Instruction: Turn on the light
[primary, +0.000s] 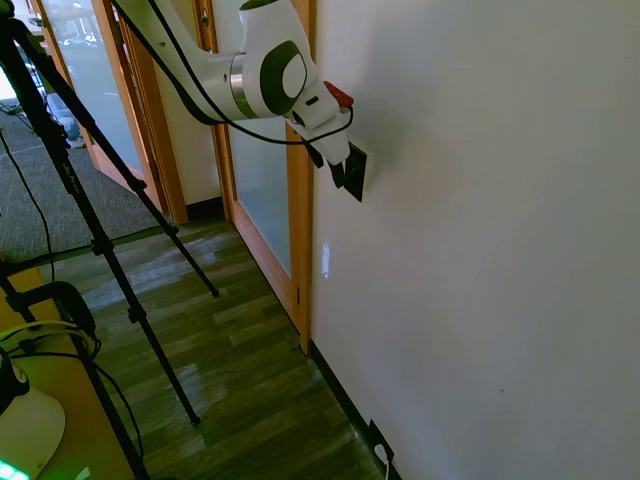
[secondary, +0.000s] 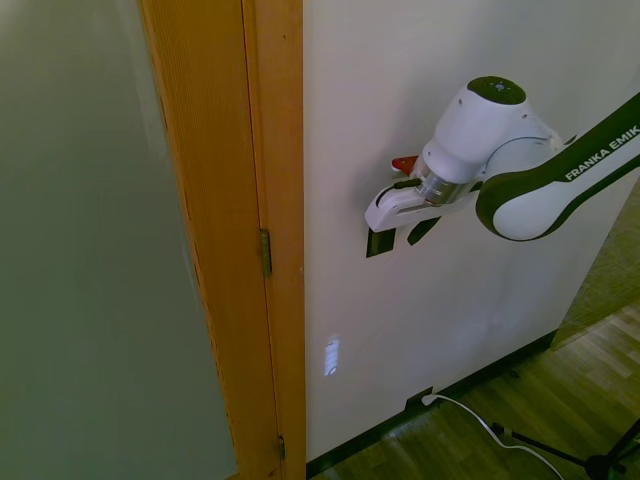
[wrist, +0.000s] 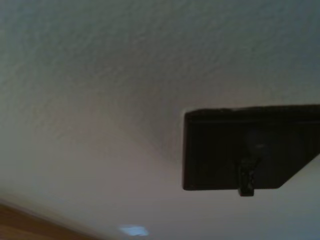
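Wrist view shows the switch, a flat black rectangular plate on a grainy white wall; the hand is close to it, angled downward from a bent arm. Whether its fingers are apart cannot be told.

Switch half hidden behind gripper; finger state unreadable.

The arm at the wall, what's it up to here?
The white arm has its gripper close to a small black switch plate on the white wall, just beside the wooden door frame. The wrist view shows the plate from close by with a small toggle on it. Whether the fingers are actually touching the toggle can't be made out.
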